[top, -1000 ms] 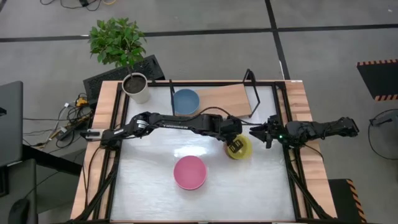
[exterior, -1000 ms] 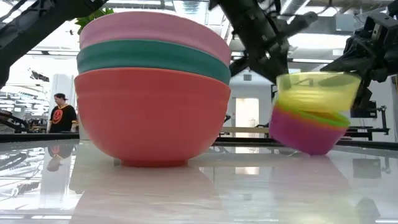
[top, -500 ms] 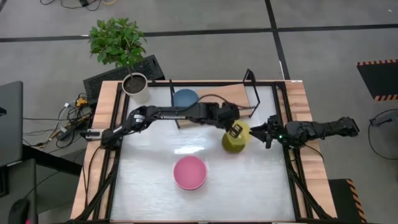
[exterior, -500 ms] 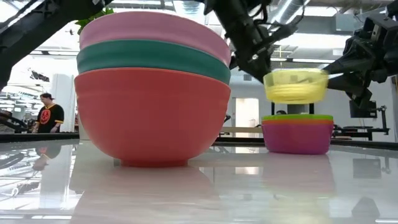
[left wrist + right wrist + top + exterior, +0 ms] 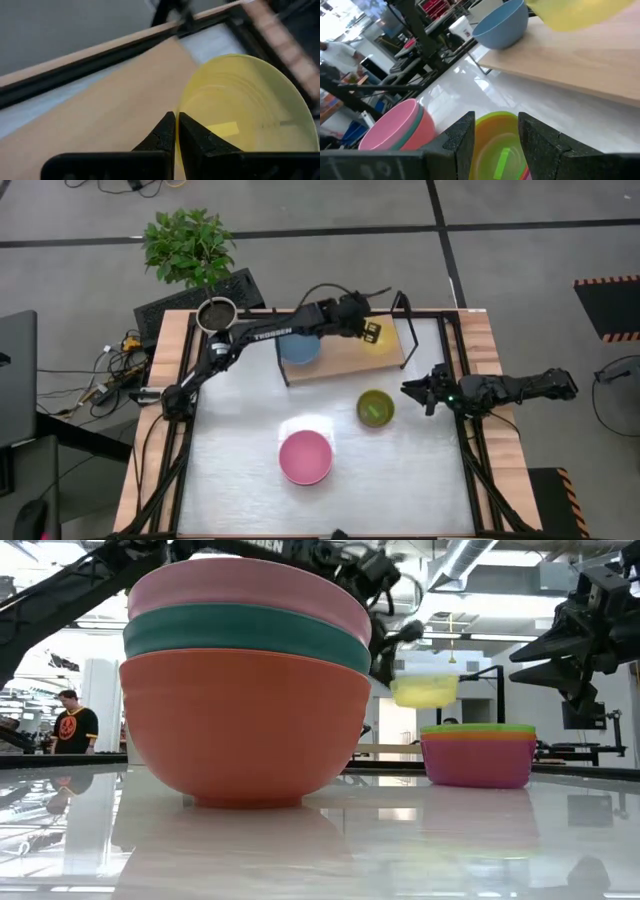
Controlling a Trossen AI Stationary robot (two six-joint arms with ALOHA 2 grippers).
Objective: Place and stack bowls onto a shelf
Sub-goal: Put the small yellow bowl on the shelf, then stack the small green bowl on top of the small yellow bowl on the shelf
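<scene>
Bowls are in four places. Left gripper (image 5: 366, 332) is stretched over the shelf (image 5: 340, 352) near the far edge of the table (image 5: 240, 470), and it holds the yellow bowl (image 5: 378, 337) in the air above the right half of the board. In the left wrist view its fingers (image 5: 168, 131) are pressed together on the near rim of this bowl, with only the thin wall between them. In the low view the yellow bowl (image 5: 425, 690) hangs clearly above the board and does not touch it.

On the left half of the shelf sits the blue bowl (image 5: 298, 345), upright, partly under the left arm.

The green stack (image 5: 375, 408) stands on the table in front of the shelf, toward the right edge. In the low view it shows a green bowl on top, an orange rim under it and a purple bowl at the bottom (image 5: 478, 755).

The pink stack (image 5: 305, 457) stands nearer the front edge, around the middle: pink on teal on orange-red.

Right gripper (image 5: 418, 392) waits just beside the green stack, at the right edge, with fingers partly open and holding nothing.

A plant pot (image 5: 218, 320) stands at the far left corner. A person (image 5: 76, 723) is in the room behind.
</scene>
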